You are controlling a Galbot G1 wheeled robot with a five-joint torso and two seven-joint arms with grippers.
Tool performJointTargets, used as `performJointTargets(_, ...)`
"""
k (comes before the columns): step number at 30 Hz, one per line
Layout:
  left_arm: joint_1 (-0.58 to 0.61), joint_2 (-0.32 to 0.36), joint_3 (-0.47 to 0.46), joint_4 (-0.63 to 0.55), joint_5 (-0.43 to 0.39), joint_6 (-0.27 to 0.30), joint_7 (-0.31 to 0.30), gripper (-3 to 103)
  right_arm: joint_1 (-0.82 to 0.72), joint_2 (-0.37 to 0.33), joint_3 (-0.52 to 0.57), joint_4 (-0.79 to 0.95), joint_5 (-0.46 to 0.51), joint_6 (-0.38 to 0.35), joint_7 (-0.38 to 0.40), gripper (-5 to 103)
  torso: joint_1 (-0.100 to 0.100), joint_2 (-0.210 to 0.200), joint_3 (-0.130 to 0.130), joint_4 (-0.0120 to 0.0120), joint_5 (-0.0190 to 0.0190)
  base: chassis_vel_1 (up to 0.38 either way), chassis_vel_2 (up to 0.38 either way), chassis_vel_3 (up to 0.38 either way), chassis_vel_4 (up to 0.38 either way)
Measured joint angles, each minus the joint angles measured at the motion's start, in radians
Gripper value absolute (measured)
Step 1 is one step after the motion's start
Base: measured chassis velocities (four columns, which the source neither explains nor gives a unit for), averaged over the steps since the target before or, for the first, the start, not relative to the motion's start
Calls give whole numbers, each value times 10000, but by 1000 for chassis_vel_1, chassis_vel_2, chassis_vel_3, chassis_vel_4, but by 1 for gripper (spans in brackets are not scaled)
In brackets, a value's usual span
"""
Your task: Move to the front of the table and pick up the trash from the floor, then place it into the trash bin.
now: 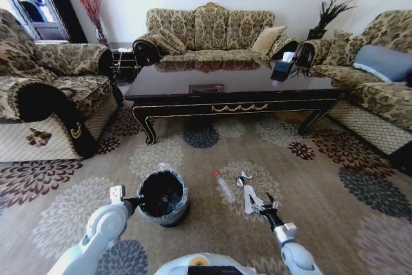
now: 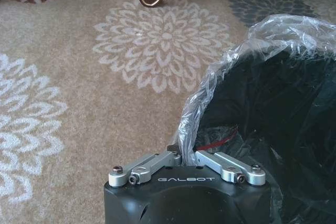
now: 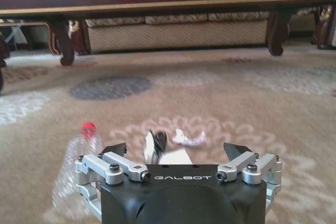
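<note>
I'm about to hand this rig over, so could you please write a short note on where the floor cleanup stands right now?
Left gripper: shut on the trash bin, pinching the bag-lined rim on the bin's left side.
Right gripper: open, low over the floor, at the near end of the white paper.
Trash: the paper, the clear bottle with its red cap and a small shiny wrapper all lie on the carpet right of the bin, in front of the table.
Done: robot is parked before the table.
Left: grasp each piece and drop it in the bin.
</note>
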Motion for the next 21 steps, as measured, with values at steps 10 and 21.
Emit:
performJointTargets(10, 85, -81, 66, -106, 9, -4, 7, 0, 1023, 64, -91, -2279, -190, 93, -10, 103, 0, 0, 0, 0, 0, 0, 0, 0, 0)
performJointTargets(21, 109, -97, 157, -105, 122, -9, 7, 0, 1357, 116, -154, -2714, -337, 319, -26, 68, 0, -1, 0, -1, 0, 0, 0, 0, 0)
